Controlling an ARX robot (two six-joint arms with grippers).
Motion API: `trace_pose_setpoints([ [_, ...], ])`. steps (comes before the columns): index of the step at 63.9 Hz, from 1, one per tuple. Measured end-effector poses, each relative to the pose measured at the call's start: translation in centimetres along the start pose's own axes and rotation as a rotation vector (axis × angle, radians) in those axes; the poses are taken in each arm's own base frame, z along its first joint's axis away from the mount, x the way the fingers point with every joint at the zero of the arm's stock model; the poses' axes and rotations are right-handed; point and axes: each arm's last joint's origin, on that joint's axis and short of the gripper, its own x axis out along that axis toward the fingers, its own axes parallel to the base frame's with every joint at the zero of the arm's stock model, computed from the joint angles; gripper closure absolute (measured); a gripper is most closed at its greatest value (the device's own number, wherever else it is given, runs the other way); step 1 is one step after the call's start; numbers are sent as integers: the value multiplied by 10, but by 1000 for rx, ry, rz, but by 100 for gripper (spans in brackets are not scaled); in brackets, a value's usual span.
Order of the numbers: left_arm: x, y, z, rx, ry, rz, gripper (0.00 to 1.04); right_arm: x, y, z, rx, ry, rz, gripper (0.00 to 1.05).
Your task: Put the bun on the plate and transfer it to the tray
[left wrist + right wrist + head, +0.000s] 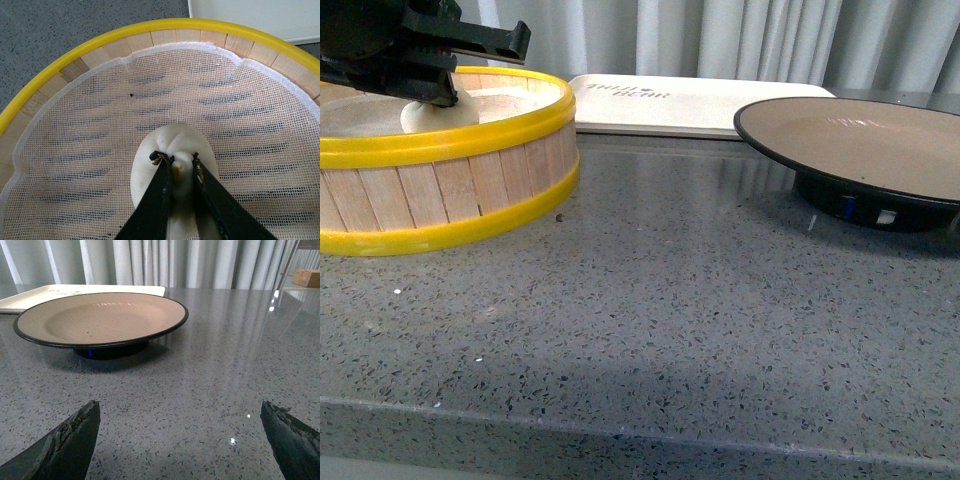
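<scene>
The bun (pixel 172 142) sits in the yellow basket (pixel 200 26) with the left claw (pixel 177 161) pinched shut on its top, so next comes a gentle lift over to the plate (pixel 850 140); the right claw (pixel 179 412) is wide open, empty.

surface: grey speckled stone countertop (pixel 670 330) | backdrop: pale pleated curtains (pixel 720 35) | aside: cardboard box (pixel 309 277) | light: glints on countertop

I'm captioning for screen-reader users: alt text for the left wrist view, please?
The left pincer pinches the pleated top of a cream-white bun lying on white mesh inside a yellow-rimmed wooden steamer basket. A corner of the cream tray shows beyond the rim.
</scene>
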Motion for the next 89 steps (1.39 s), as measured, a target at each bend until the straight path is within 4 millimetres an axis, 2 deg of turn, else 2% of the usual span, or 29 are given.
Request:
trace_pose_setpoints([
  [15,-9,-1,12,-4,-27,-14,101,0,0,0,0,0,0,8],
  [23,-21,-3,28,-10,-66,-25,101,0,0,0,0,0,0,8],
  [25,-28,-6,38,-9,-93,-35,101,0,0,0,0,0,0,8],
  [36,-62,-33,79,10,-219,-117,101,0,0,0,0,0,0,8],
  [43,-82,-63,101,40,-284,-210,101,0,0,0,0,0,0,8],
  [47,-87,-91,111,82,-300,-276,101,0,0,0,0,0,0,8],
  [52,-84,-122,111,136,-272,-344,101,0,0,0,0,0,0,8],
  [58,-74,-159,102,214,-217,-392,101,0,0,0,0,0,0,8],
  [65,-66,-191,91,285,-172,-427,101,0,0,0,0,0,0,8],
  [74,-62,-217,81,330,-144,-458,101,0,0,0,0,0,0,8],
  [89,-56,-242,73,372,-123,-473,101,0,0,0,0,0,0,8],
])
